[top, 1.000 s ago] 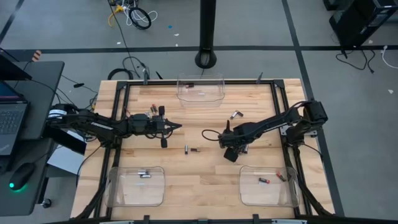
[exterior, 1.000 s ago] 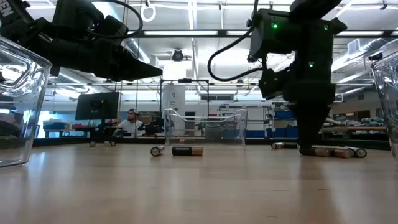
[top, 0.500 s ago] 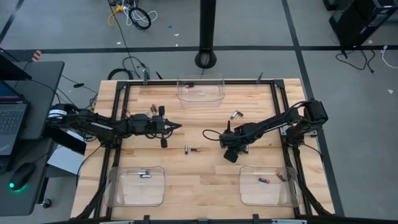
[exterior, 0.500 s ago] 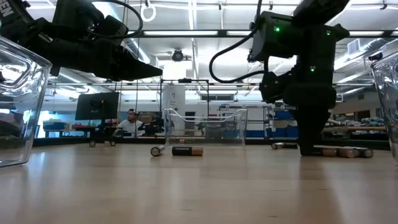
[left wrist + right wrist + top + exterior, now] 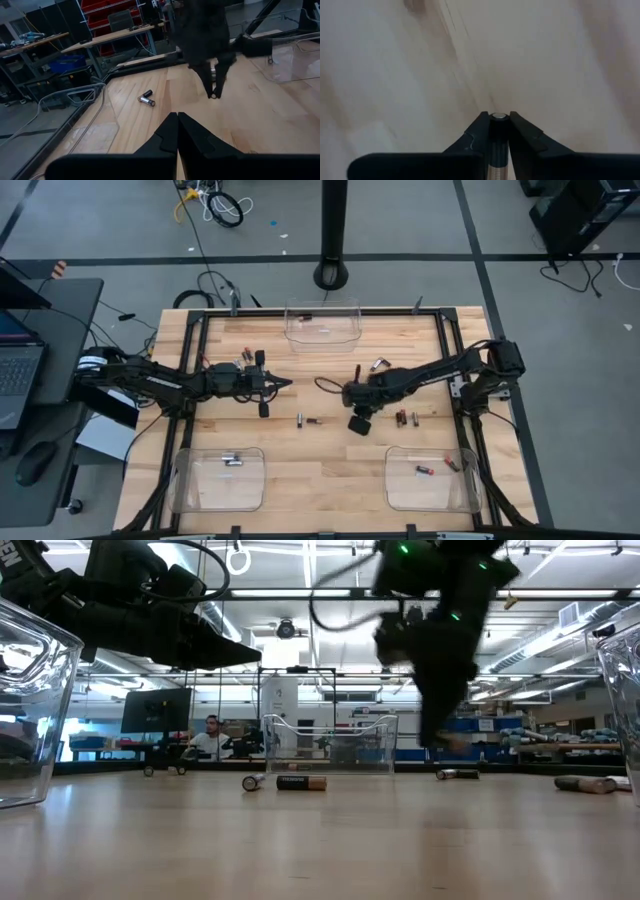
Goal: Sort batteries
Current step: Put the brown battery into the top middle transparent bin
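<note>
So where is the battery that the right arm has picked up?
The battery sits clamped between the right gripper's jaws, lifted above the table's middle in the high view, just left of three batteries lying on the wood.

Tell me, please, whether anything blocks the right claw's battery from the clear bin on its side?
Nothing visible does. The right claw grips the battery above the table; three loose batteries only lie flat on the wood toward that bin.

Wooden table [image 5: 330, 470]: three clear bins [image 5: 322, 322], loose batteries [image 5: 310, 421] scattered mid-table.
</note>
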Available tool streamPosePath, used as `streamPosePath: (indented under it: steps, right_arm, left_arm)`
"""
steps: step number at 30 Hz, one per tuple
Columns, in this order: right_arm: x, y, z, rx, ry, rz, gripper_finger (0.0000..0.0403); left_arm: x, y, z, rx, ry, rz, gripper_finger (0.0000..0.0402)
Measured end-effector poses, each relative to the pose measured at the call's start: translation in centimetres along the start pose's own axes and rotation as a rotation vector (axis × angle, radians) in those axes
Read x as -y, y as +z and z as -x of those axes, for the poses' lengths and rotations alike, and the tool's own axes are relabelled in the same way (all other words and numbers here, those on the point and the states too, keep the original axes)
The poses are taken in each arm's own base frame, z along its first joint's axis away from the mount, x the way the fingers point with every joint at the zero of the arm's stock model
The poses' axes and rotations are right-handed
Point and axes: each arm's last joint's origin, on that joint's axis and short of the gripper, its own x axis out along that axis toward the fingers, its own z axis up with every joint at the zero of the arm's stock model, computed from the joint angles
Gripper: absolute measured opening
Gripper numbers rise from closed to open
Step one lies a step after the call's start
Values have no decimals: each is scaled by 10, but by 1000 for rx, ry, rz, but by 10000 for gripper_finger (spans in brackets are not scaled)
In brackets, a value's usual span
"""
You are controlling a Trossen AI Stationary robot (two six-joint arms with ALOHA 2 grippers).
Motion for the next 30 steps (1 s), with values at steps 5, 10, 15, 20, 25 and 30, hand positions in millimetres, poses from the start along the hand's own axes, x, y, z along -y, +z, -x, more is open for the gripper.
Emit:
streamPosePath:
  steps: [5, 10, 15, 20, 25, 30]
  right_arm:
    - [18, 51, 35, 165, -7, 39, 57]
    - [61, 100, 64, 309, -77, 23, 57]
    - [103, 149, 60, 338, -140, 36, 57]
    - [146, 189, 40, 283, -153, 35, 57]
    - [186, 208, 15, 217, -142, -14, 57]
    - [211, 211, -15, 145, -131, -58, 57]
  left_arm:
    - [0, 0, 0, 1, 0, 0, 13]
    - [0, 0, 0, 2, 0, 5, 13]
    - [0, 0, 0, 5, 1, 6, 13]
    - [0, 1, 0, 6, 1, 6, 13]
    - [0, 1, 0, 6, 1, 7, 13]
    - [0, 0, 0, 5, 0, 11, 13]
